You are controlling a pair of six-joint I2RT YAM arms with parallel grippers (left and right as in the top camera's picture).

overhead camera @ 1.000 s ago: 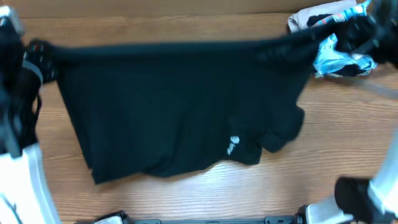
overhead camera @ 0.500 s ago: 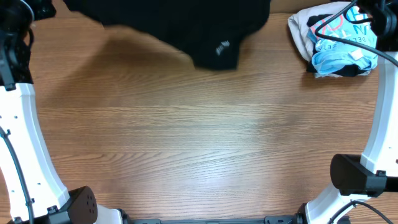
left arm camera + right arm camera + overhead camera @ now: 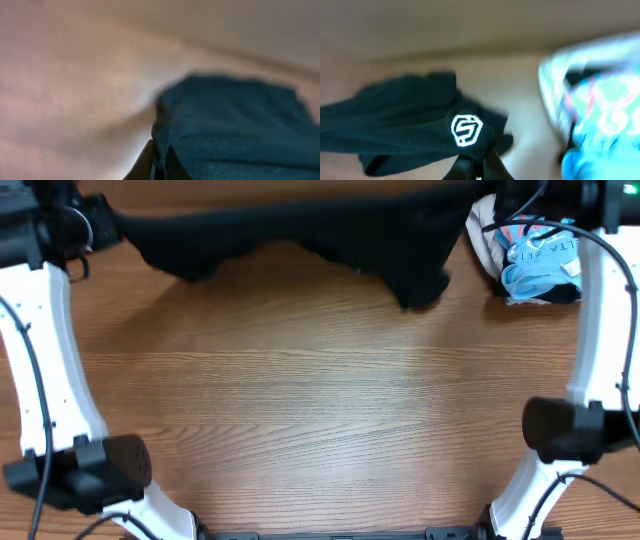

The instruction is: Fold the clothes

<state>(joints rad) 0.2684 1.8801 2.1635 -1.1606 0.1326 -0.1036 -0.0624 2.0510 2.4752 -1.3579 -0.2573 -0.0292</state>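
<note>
The black shirt point(image 3: 300, 230) is stretched in a band along the far edge of the table, held up between both grippers, and a fold hangs lower at the right point(image 3: 420, 280). At its left end, my left gripper point(image 3: 105, 225) is shut on the fabric. The left wrist view shows dark cloth point(image 3: 235, 125) pinched between the gripper's point(image 3: 160, 167) closed fingers. My right gripper point(image 3: 485, 200) is shut on the right end. In the right wrist view that gripper point(image 3: 481, 167) clamps a bunched edge just below the white logo point(image 3: 466, 130).
A light-blue-and-white garment with pink lettering point(image 3: 540, 260) lies crumpled at the far right, just beside the shirt's right end, and fills the right of the right wrist view point(image 3: 600, 115). The arm bases stand at the near left point(image 3: 100, 470) and near right point(image 3: 570, 430).
One second ago the shirt hung spread over the middle of the table. It then swung up to the far edge, and now hangs as a low band between the two raised grippers.
</note>
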